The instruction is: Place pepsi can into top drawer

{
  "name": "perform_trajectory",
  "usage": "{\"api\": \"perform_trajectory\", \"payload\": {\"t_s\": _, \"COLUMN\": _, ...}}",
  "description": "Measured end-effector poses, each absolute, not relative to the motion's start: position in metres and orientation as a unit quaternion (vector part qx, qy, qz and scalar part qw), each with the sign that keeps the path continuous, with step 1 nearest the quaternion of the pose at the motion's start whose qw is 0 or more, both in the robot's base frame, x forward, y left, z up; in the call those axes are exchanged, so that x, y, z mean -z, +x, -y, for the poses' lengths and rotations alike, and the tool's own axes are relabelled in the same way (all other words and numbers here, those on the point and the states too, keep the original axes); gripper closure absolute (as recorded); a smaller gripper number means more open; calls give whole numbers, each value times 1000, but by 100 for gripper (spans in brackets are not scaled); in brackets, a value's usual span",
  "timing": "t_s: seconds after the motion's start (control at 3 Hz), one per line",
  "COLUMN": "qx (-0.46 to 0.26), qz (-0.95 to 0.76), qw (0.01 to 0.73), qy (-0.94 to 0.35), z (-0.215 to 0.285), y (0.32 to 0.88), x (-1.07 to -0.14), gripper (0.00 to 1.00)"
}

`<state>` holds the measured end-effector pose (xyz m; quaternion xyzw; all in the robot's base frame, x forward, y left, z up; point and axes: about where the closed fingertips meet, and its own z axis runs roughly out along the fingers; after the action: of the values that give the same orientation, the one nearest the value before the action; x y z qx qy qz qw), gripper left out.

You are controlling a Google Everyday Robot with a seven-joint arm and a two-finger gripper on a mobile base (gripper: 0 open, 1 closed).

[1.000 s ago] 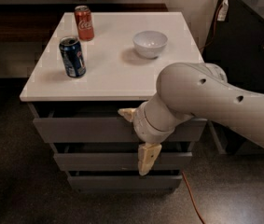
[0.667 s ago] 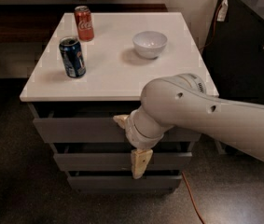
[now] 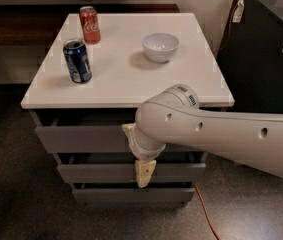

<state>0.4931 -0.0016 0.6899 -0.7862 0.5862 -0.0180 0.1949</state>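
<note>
Pepsi can (image 3: 77,61) upright on white worktop (image 3: 131,86), front-left area, well apart from the arm. Red Coca-Cola can (image 3: 89,25) upright behind it, near the back-left edge. White bowl (image 3: 160,46) right of centre, apart from both cans. Gripper (image 3: 136,151) below worktop level, directly in front of the drawer stack, over the top drawer (image 3: 81,139) front and reaching down to the middle drawer (image 3: 96,173). Jaws released: two cream tips stand well apart, nothing between them. Whether they touch the drawer front cannot be told. Orange cable (image 3: 206,216) on the floor to the right.
</note>
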Motion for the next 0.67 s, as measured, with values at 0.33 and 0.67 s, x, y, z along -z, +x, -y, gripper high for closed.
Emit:
{"api": "perform_trajectory", "payload": {"t_s": 0.33, "qx": 37, "qz": -613, "qw": 195, "qy": -765, "z": 12, "y": 514, "x": -682, "gripper": 0}}
{"api": "perform_trajectory", "payload": {"t_s": 0.67, "qx": 49, "qz": -637, "qw": 196, "qy": -744, "z": 25, "y": 534, "x": -675, "gripper": 0}}
